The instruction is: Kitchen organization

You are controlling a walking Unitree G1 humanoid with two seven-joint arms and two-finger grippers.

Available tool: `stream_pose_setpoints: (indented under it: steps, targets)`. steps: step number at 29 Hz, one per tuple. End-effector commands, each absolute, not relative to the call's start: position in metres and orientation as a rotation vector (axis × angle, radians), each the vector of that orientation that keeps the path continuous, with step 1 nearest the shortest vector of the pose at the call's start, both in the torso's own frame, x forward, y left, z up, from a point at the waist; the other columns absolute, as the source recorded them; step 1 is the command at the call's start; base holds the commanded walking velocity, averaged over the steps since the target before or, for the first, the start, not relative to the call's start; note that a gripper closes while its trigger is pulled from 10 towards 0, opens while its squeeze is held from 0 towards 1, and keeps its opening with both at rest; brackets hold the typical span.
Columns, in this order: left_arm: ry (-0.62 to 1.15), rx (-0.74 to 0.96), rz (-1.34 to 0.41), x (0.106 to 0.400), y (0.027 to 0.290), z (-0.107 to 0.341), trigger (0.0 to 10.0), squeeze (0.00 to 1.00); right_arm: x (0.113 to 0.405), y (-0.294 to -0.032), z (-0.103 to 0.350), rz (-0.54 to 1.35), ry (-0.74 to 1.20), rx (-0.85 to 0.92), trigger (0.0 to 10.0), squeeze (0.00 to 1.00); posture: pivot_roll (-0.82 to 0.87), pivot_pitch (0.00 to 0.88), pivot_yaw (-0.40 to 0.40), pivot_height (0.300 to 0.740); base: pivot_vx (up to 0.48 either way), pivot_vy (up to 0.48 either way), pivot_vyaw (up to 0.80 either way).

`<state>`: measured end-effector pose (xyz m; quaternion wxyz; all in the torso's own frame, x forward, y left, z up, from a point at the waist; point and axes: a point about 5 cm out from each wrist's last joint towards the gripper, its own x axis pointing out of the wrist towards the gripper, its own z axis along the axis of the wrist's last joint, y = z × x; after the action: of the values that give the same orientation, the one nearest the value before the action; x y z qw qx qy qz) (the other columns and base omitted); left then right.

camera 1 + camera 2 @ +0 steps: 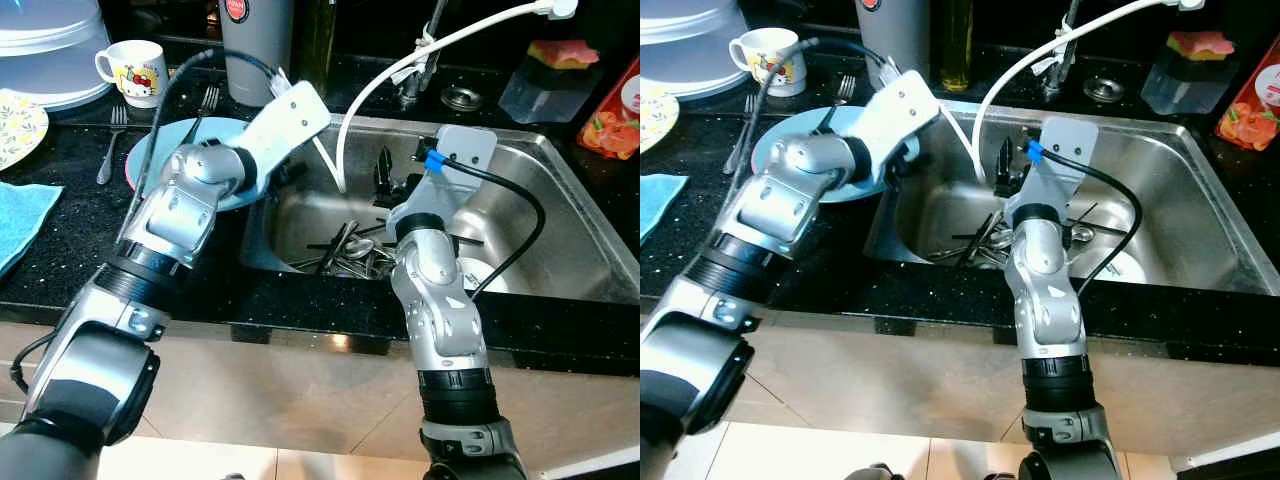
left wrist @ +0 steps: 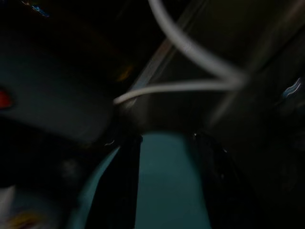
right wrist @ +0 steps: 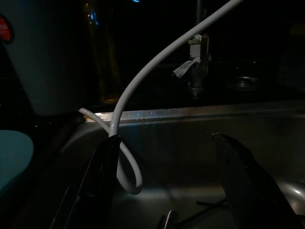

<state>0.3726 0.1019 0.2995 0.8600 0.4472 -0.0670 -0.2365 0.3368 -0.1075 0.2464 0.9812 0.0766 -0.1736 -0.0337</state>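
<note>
Claw-wise, the left claw (image 2: 162, 186) is being held open astride the blue plate (image 1: 160, 150) on the table (image 1: 60, 270) while the open right claw (image 3: 167, 186) is being held still above the cutlery (image 1: 350, 255) in the sink (image 1: 560, 160), probably to be gripped next.

Shiny steel sink (image 1: 560, 200), speckled glossy black counter (image 1: 70, 250)

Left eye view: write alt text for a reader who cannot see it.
Two silver robot arms reach over a steel sink set in a black counter: the left gripper at a blue plate beside the basin, the right gripper above cutlery in it. A white hose curves into the sink.
</note>
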Motion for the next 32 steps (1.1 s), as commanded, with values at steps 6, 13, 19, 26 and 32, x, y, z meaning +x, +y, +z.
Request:
stream_pose_setpoints:
  steps: [6, 13, 19, 26, 32]
  targets:
    - [-0.047, 1.056, -0.337, 0.371, 0.131, 0.292, 10.0, 0.00, 0.338, -0.108, 0.242, -0.063, -0.341, 0.172, 10.0, 0.00, 0.32, 0.104, -0.051, 0.740, 0.000, 0.000, 0.00]
    - [0.080, 0.689, 0.005, 0.399, 0.178, 0.297, 10.0, 0.00, 0.340, -0.104, 0.246, -0.067, -0.358, 0.193, 10.0, 0.00, 0.31, 0.081, -0.033, 0.740, 0.000, 0.000, 0.00]
    - [0.215, 0.377, 0.079, 0.414, 0.188, 0.277, 10.0, 0.00, 0.342, -0.101, 0.258, -0.061, -0.395, 0.203, 10.0, 0.00, 0.29, 0.086, -0.020, 0.740, 0.000, 0.000, 0.00]
    - [0.261, 0.255, 0.053, 0.421, 0.188, 0.275, 10.0, 0.00, 0.340, -0.098, 0.263, -0.048, -0.411, 0.207, 10.0, 0.00, 0.28, 0.105, 0.000, 0.740, 0.000, 0.000, 0.00]
    - [0.280, 0.198, 0.062, 0.422, 0.194, 0.277, 10.0, 0.00, 0.340, -0.092, 0.262, -0.027, -0.403, 0.217, 10.0, 0.00, 0.30, 0.128, -0.002, 0.740, 0.000, 0.000, 0.00]
